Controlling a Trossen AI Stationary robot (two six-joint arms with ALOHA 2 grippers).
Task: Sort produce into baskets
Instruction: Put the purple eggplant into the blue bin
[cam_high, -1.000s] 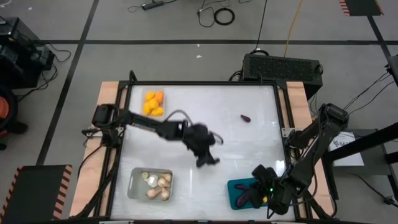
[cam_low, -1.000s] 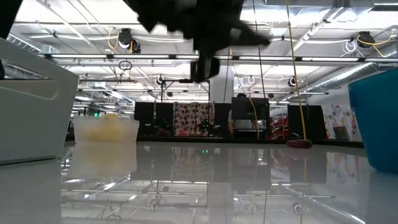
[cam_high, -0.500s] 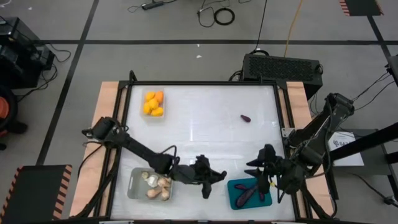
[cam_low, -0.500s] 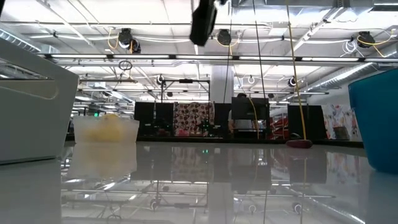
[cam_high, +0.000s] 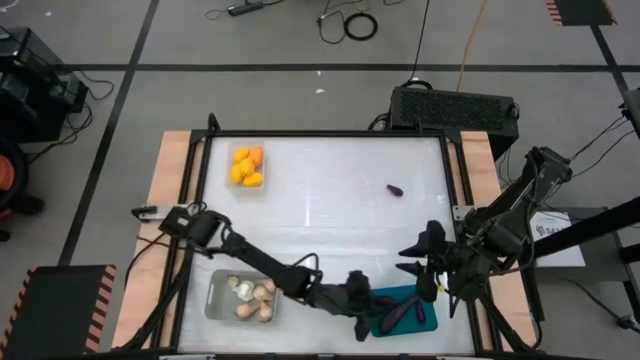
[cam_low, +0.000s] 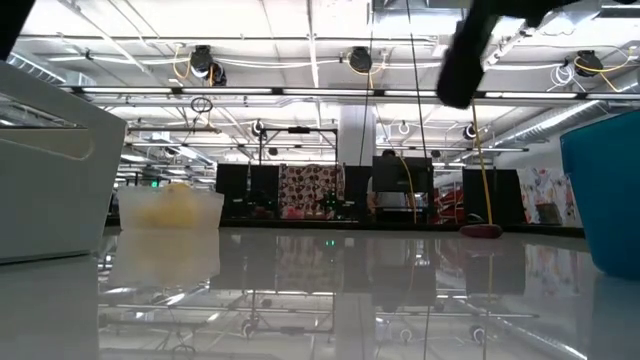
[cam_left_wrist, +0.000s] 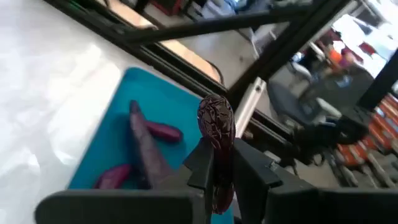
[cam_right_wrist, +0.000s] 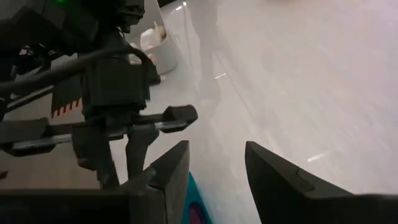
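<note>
Over the teal basket (cam_high: 385, 318), left end effector (cam_left_wrist: 219, 180) clamping a partly hidden eggplant (cam_left_wrist: 216, 122).

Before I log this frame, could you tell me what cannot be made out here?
- Teal basket, high view: the left gripper overhangs its near corner.
- Eggplant, left wrist view: its lower end is hidden between the fingers.
- Loose eggplant, high view: too small for detail.
</note>
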